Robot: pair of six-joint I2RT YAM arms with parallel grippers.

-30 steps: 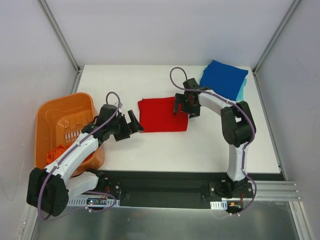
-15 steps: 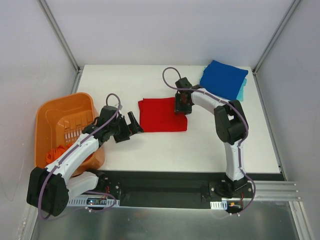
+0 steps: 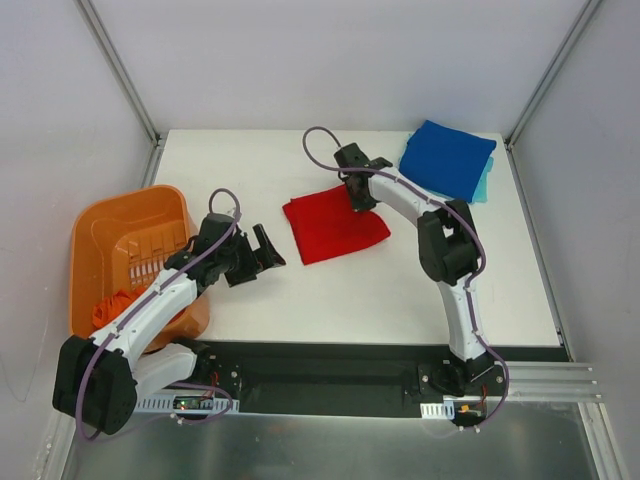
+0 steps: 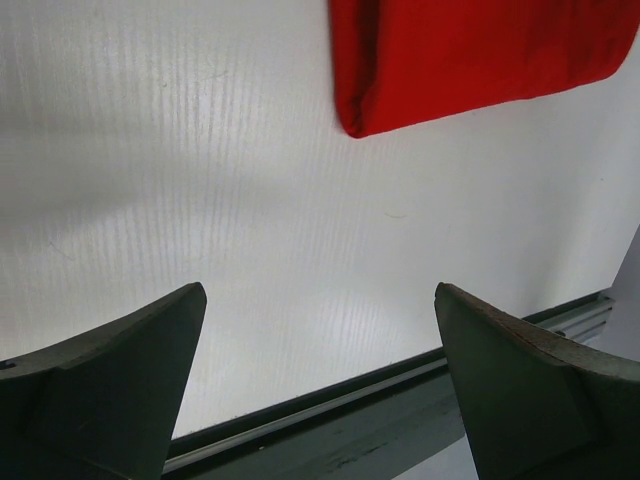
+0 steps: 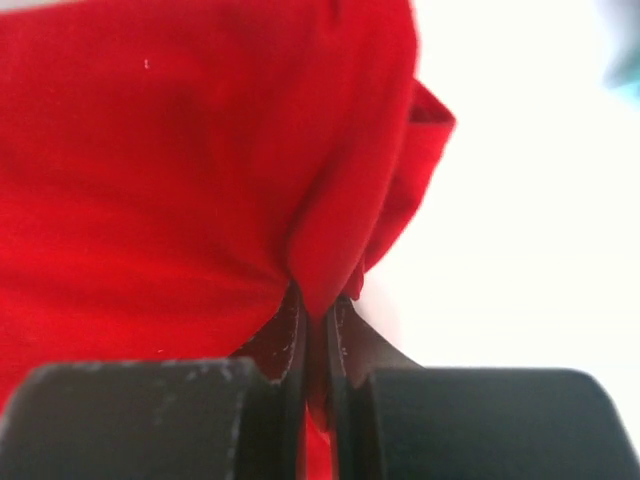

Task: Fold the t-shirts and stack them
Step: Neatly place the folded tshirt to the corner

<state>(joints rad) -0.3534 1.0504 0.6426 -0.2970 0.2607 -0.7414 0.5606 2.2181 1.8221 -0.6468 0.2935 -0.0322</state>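
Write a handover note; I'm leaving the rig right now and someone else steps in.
Left hand: open, empty, over bare table.
Right hand: shut on the far edge of the folded red shirt.
Done: blue shirt folded atop the teal shirt, far right corner.
In the basket: the orange-red shirt.
Left: stack the red shirt, then fold and stack the orange-red one.

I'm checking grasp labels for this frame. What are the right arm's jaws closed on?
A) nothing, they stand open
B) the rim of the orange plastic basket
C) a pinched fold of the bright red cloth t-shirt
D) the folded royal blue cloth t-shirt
C: the right wrist view shows the right arm's jaws pressed together on a raised ridge of the bright red cloth t-shirt, while the royal blue cloth t-shirt lies apart from it.
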